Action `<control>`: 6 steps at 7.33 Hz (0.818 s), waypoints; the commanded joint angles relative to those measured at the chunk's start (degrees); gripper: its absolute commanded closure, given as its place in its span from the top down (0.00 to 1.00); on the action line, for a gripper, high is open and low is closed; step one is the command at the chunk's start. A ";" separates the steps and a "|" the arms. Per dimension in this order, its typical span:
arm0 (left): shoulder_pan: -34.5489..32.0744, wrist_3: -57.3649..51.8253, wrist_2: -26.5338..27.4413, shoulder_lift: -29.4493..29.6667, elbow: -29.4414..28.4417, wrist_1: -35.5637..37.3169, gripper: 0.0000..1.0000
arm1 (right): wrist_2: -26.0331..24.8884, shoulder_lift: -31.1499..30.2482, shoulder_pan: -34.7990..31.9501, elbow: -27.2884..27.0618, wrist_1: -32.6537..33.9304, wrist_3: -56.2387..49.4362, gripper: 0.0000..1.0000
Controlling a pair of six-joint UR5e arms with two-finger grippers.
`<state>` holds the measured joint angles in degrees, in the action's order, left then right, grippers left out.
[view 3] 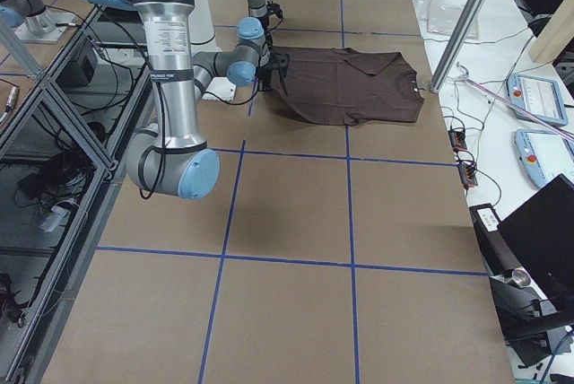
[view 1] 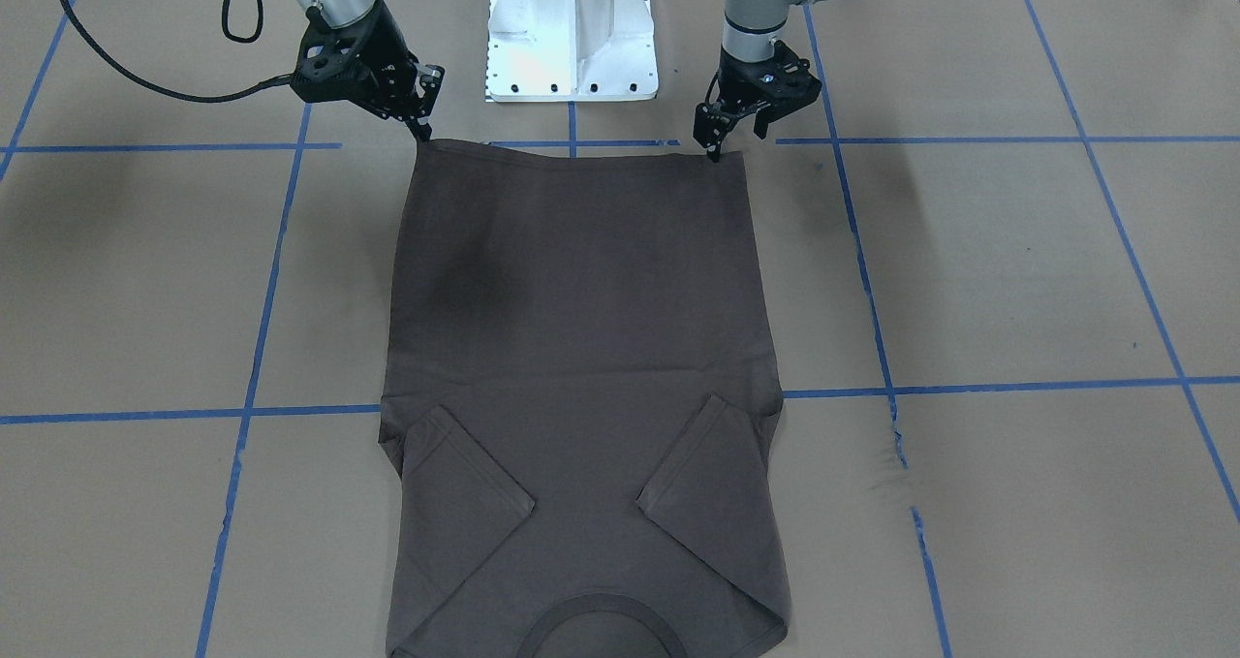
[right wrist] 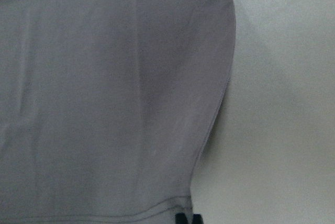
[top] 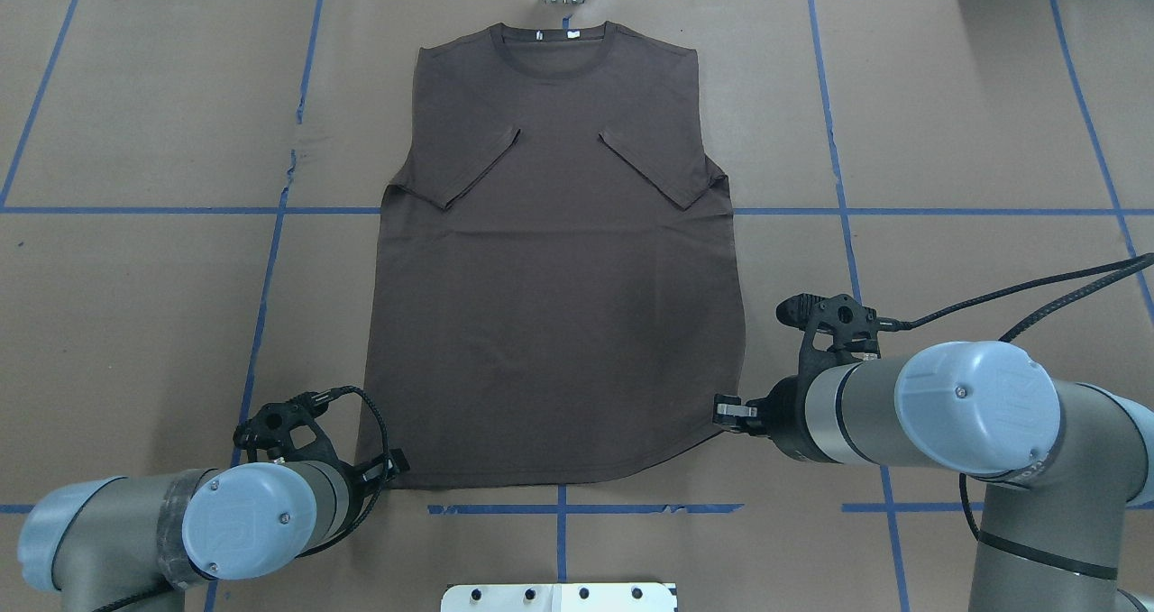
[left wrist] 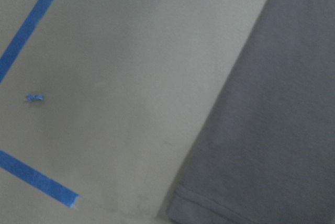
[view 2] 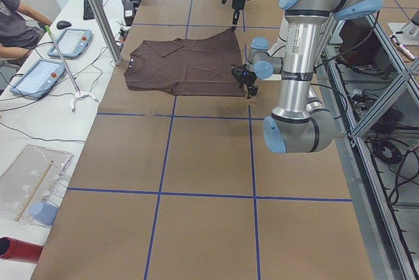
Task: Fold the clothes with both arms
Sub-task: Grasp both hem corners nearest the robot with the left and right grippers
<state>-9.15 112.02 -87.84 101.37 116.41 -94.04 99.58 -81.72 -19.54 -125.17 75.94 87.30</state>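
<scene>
The dark grey-brown T-shirt (view 1: 581,329) lies on the brown table with one hem corner held up by my right gripper, both sleeves folded in over the body. Its collar (top: 559,49) is at the far side and its hem is nearest the robot. It also shows in the overhead view (top: 559,324). My left gripper (view 1: 733,142) is at the hem corner on its side (top: 389,468), its fingers apart and one tip touching the corner. My right gripper (view 1: 424,135) is at the other hem corner (top: 724,411). In the right wrist view its tips (right wrist: 187,217) are close together on the hem edge.
The white pedestal (view 1: 572,38) stands just behind the hem between the two arms. Blue tape lines (top: 270,260) cross the brown table cover. In the exterior left view a metal pole (view 2: 98,12) and tablets (view 2: 65,41) stand beyond the collar end.
</scene>
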 commanded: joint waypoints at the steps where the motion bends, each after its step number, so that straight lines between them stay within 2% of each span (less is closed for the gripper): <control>1: 0.01 -0.13 0.21 0.31 -0.83 0.17 0.90 | 0.00 0.42 -0.06 -0.08 0.00 0.06 0.00; 2: 0.01 -0.05 0.21 0.49 -0.83 0.08 0.86 | 0.00 0.43 -0.15 -0.08 0.00 -0.03 0.00; 3: -0.07 0.13 0.21 0.75 -0.83 0.17 0.78 | 0.00 0.43 -0.23 -0.08 -0.09 -0.03 0.00; 6: -0.08 0.57 0.12 0.75 -0.92 0.17 0.47 | 0.09 0.43 -0.67 -0.43 0.00 -0.03 0.00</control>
<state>-9.23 112.44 -87.63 102.07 115.53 -93.89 99.64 -81.30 -20.04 -125.34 75.93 87.28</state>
